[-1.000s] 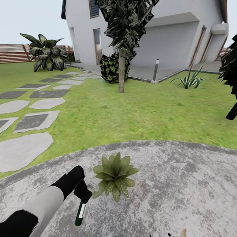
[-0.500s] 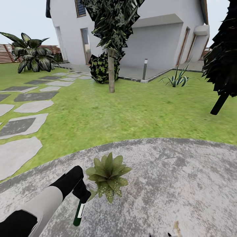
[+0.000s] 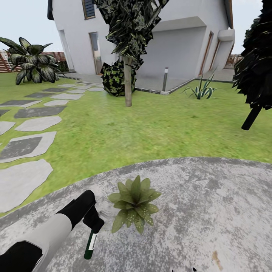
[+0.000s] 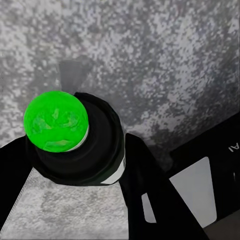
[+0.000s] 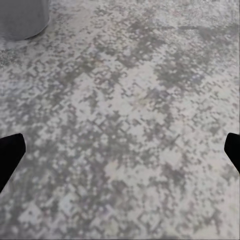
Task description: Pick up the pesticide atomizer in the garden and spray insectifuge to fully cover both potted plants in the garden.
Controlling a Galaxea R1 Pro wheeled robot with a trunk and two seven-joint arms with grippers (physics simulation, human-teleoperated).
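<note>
Holding the atomizer (image 3: 90, 243) by its upper part, the left gripper (image 3: 93, 221) hangs low over the patio (image 3: 211, 211); its black fingers (image 4: 150, 200) are clenched on both sides of the bottle. The bottle points down from the gripper, slightly tilted, and its bright green top (image 4: 56, 121) faces the left wrist camera, with grey paving behind it. If the bottle touches the paving, I cannot tell.

Just beside the gripper, on the side away from the arm, sits the plant (image 3: 135, 204) with broad speckled leaves. Its nearest leaf tips are close to the gripper, but a narrow strip of bare stone separates them.

Past the plant, the patio is open stone up to its curved edge, where the lawn (image 3: 151, 128) begins. Farther behind stand a tree trunk (image 3: 128, 81), a bollard lamp (image 3: 165, 79) and the white house (image 3: 177, 41). On the arm's side, stepping stones (image 3: 22, 145) cross the grass.

The right gripper (image 5: 120, 152) hangs over bare mottled paving with its two dark fingertips (image 5: 10, 152) wide apart and nothing between them. A grey pot (image 5: 22, 17) stands ahead of it, off toward one finger, well apart.
</note>
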